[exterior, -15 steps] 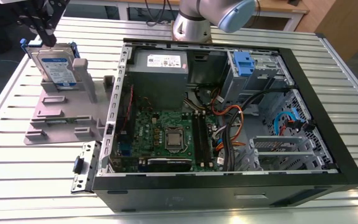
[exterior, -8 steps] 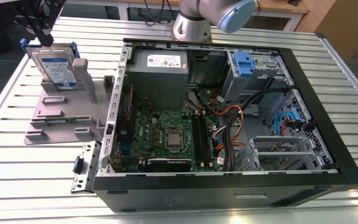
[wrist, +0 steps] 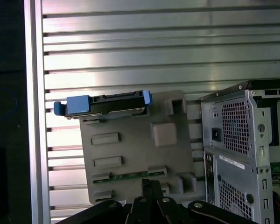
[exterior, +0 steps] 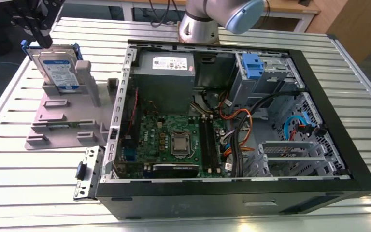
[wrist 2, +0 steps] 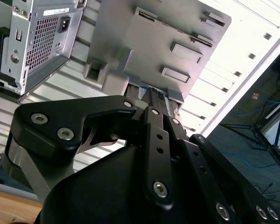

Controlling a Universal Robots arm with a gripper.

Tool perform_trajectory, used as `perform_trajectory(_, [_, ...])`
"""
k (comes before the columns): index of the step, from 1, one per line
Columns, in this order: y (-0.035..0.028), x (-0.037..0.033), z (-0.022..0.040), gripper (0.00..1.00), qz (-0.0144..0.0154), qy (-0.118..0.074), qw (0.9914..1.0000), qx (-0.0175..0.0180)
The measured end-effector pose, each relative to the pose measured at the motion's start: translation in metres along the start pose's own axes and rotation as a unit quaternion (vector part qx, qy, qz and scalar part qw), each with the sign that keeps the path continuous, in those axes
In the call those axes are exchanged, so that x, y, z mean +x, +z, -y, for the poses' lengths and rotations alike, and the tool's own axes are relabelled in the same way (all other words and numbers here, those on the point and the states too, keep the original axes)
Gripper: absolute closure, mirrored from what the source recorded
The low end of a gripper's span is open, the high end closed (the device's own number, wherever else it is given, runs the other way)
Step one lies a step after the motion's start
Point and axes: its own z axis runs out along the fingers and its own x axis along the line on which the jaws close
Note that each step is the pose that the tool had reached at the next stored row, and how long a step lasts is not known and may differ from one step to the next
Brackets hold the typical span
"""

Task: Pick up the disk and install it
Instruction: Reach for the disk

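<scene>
We've got the flat silver-metal hard drive with the white-and-blue label, clipped in its blue plastic bracket [exterior: 60, 67], still parked upright in the grey plastic stand with the posts [exterior: 66, 116]. It sits at the end of the stand nearest the table edge where the arm's base is, on the exterior view's left of the slatted aluminium table [exterior: 31, 193]. The black gripper [wrist: 148, 183] hangs above that end of the stand, apart from the drive. In both wrist views its jaws look pressed together with nothing between them, so it's empty-handed.

What worries us:
- With the jaws together, coming down would land on the top edge of the bracket instead of straddling it, and could rock the drive in its slot or shove the stand, which just rests on the table.
- The open black computer case [exterior: 237, 198] sits right beside the stand, and the bundle of orange and black cables [exterior: 237, 128] runs near the bay with the other blue bracket [exterior: 252, 65] — easy to snag.

Hard to see: the gripper's top is cut off by the exterior view's edge, the stand's posts cover the drive's lower part, and in the second wrist view the gripper's own body covers most of the drive. We can't make out the inside of the bay either.
</scene>
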Motion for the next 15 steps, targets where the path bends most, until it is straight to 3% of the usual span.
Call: perform_trajectory(15, [0.0003,0.0095,0.0007,0.90,0.0000,0.000,1.00000,0.0000])
